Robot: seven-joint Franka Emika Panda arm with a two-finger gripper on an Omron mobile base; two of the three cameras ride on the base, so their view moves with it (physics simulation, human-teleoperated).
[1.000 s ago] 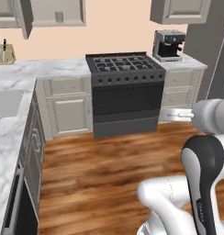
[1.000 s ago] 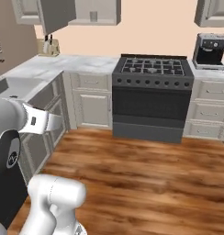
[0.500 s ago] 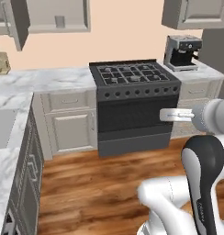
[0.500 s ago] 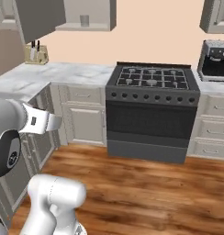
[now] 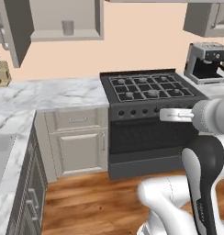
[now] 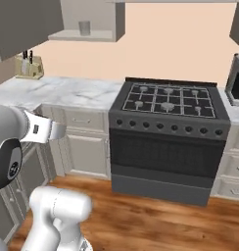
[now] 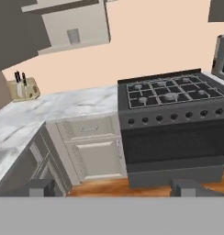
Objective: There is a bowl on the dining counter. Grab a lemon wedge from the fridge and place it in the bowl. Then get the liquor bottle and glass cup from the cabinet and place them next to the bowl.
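Open wall cabinet (image 5: 65, 20), upper left, holds the glass cup (image 5: 68, 27); the gripper (image 7: 113, 187), spread wide and empty, likely must reach up to fetch it.

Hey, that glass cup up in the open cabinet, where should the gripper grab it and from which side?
Grip the glass cup around its straight side wall, coming level from the open front of the cabinet. It stands upright on the shelf, so the open gripper can likely straddle it.
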